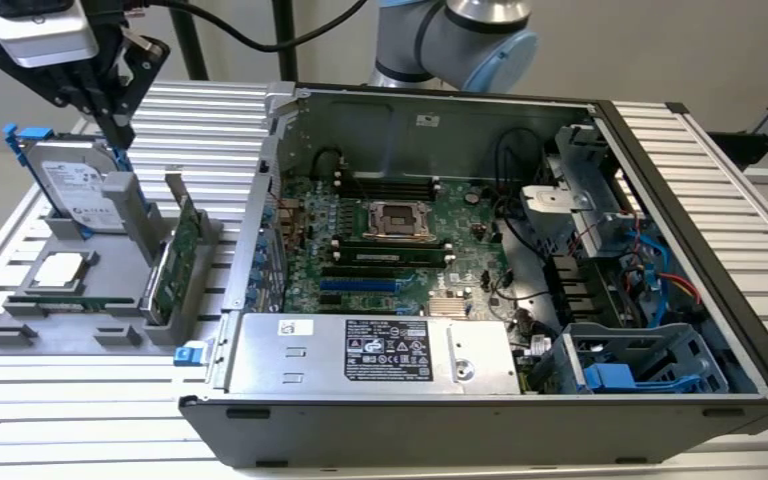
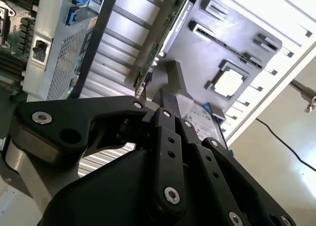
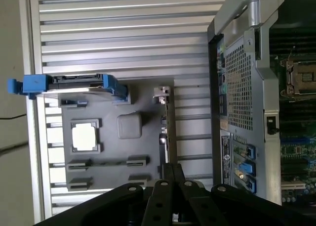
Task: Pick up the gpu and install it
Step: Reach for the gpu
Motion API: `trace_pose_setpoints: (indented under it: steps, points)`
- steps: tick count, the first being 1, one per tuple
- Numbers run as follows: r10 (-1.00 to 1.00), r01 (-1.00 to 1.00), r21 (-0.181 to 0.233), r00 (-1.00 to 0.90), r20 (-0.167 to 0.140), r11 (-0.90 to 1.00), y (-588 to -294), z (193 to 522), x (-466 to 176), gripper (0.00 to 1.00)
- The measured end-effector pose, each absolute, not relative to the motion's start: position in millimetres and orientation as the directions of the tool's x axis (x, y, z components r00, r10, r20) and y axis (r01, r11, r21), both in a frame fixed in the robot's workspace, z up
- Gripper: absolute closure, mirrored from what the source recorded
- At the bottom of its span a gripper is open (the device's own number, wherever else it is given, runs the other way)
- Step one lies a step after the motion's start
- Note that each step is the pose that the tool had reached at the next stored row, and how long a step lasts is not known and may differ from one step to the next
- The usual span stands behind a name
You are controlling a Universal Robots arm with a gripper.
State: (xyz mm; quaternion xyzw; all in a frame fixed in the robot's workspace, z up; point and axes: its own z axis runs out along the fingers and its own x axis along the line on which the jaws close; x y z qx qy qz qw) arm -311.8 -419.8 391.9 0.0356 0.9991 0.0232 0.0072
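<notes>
The gpu (image 1: pixel 175 262) stands on edge in a slot of the grey holder (image 1: pixel 37 335), beside the open computer case (image 1: pixel 491 250). Its green board faces the exterior view's right. In both wrist views it appears edge-on, a thin strip (image 3: pixel 168 132) (image 2: pixel 165 35). My gripper (image 1: pixel 119 132) hangs high above the holder, over the gpu, well clear of it. Its black fingers (image 3: pixel 171 169) (image 2: pixel 167 101) are pressed together with nothing between them.
A silver hard drive with blue rails (image 1: pixel 71 185) (image 3: pixel 74 85) stands upright in the holder, and a processor chip (image 1: pixel 61 270) (image 3: pixel 85 137) lies flat beside it. The case's motherboard (image 1: pixel 384 230) is exposed. Its metal rear wall (image 1: pixel 257 210) rises right beside the gpu.
</notes>
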Motion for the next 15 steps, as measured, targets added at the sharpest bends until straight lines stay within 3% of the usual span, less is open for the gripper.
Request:
trace_pose_setpoints:
  steps: [15]
  points:
    - [0.072, 0.072, 0.047, -0.997, -0.009, 0.996, -444.2, 391.6, -311.8, 1.00]
